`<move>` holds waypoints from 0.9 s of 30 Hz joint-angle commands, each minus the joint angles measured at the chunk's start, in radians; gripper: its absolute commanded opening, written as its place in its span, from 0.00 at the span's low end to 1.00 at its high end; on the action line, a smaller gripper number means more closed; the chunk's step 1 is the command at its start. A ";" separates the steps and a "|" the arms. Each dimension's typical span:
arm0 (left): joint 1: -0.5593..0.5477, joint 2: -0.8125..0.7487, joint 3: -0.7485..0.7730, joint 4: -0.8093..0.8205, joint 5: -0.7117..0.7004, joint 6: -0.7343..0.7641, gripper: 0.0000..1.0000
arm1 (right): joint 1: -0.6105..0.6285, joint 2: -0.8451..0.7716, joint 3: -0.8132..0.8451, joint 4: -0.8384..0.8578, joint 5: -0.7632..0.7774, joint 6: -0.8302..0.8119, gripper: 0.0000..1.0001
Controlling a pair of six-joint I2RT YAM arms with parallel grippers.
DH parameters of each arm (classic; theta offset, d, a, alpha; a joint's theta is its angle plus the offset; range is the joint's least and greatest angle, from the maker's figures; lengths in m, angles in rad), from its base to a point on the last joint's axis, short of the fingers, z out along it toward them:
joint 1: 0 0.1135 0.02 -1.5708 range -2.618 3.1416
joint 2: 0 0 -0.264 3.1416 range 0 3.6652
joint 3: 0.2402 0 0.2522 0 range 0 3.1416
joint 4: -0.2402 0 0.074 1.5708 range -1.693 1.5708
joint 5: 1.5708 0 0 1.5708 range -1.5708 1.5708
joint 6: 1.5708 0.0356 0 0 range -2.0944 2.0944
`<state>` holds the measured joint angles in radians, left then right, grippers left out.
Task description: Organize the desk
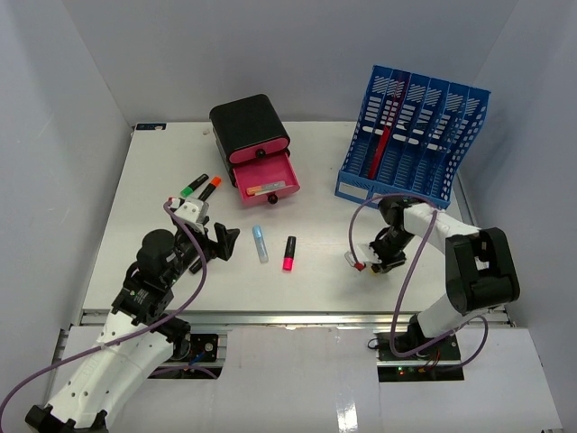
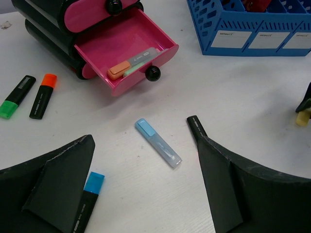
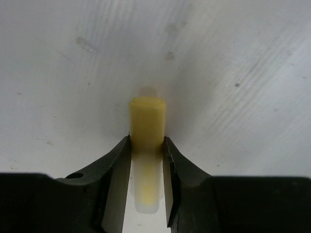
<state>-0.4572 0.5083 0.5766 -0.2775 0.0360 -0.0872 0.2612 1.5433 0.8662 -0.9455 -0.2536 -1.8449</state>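
Desk [image 1: 315,194] fills the white floor of the enclosure from the front rail to the back wall, with loose pens scattered over its middle.

Far left: green highlighter [image 1: 194,185] and orange highlighter [image 1: 209,188] lie side by side, not yet sorted. Left gripper [image 1: 223,242] hovers high just right of them, jaws wide apart, holding nothing. Probably parked there ready for the next pen. A blue-capped marker [image 2: 90,194] lies partly hidden beneath its left finger in the wrist view. Just ahead of the jaws lie a pale blue marker [image 1: 261,244] and, beside it, a pink-capped marker [image 1: 289,253], apart from each other, both flat.

Behind them is the black drawer unit [image 1: 250,126]. Its lower pink drawer [image 1: 268,183] is pulled out with a couple of pens [image 2: 130,65] already in it. Judging by that, the drawer is the drop-off and is left open for more.

Right of centre: right gripper [image 3: 146,143] is down at the tabletop, jaws clamped on both sides of a yellow marker [image 3: 146,121]. The grip is mid-barrel with the cap poking out, so it looks like a pickup grasp; I can't tell whether the marker is lifted yet.

Far right: blue file rack [image 1: 415,135] stands upright at the back, with something red [image 1: 383,149] in one slot.
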 commanded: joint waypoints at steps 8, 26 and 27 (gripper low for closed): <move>0.006 -0.004 -0.011 0.008 0.001 -0.008 0.98 | 0.339 0.221 0.678 0.133 -0.061 0.702 0.08; 0.008 0.000 -0.015 0.008 -0.021 -0.003 0.98 | 0.558 0.694 1.215 0.664 0.336 0.893 0.23; 0.007 0.003 -0.016 0.010 -0.021 -0.002 0.98 | 0.562 0.702 1.213 0.672 0.346 0.890 0.26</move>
<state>-0.4545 0.5091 0.5662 -0.2769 0.0246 -0.0872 0.8055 2.2226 2.0231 -0.4039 -0.0231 -0.9589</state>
